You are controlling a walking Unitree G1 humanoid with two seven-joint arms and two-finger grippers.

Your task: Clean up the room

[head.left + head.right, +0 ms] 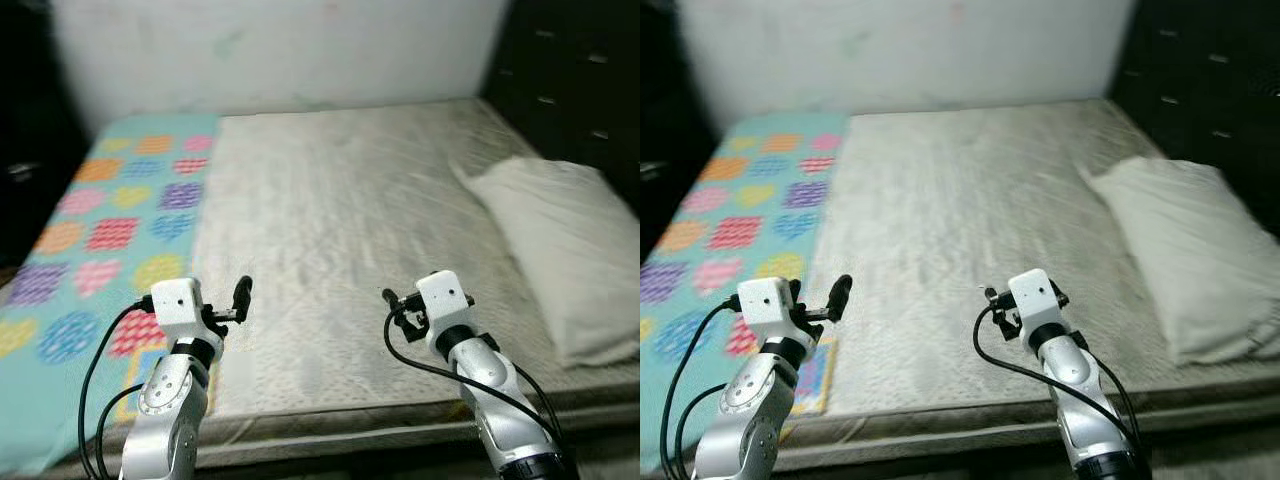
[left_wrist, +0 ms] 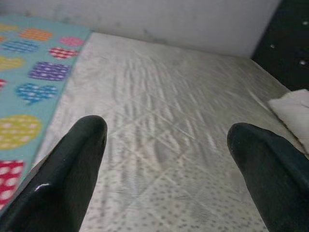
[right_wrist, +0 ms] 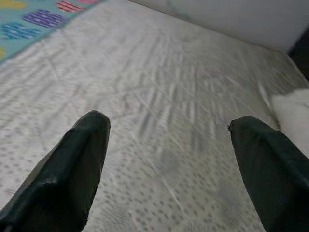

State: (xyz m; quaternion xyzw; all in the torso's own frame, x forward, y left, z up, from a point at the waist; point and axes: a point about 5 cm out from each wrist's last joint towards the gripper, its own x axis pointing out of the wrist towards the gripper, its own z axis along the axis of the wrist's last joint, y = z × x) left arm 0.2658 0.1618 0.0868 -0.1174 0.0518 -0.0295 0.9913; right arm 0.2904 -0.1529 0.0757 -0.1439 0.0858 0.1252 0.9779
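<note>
Left tool (image 2: 166, 133) spread, quilted grey mattress (image 1: 350, 230), plump pillow (image 1: 560, 240)

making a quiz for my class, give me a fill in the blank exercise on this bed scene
1. The white pillow lies on the robot's ____ side of the mattress.
2. The sheet with coloured hearts covers the mattress's ____ side.
3. The left claw and right claw both have their fingers ____.

Missing words: right; left; open
</note>
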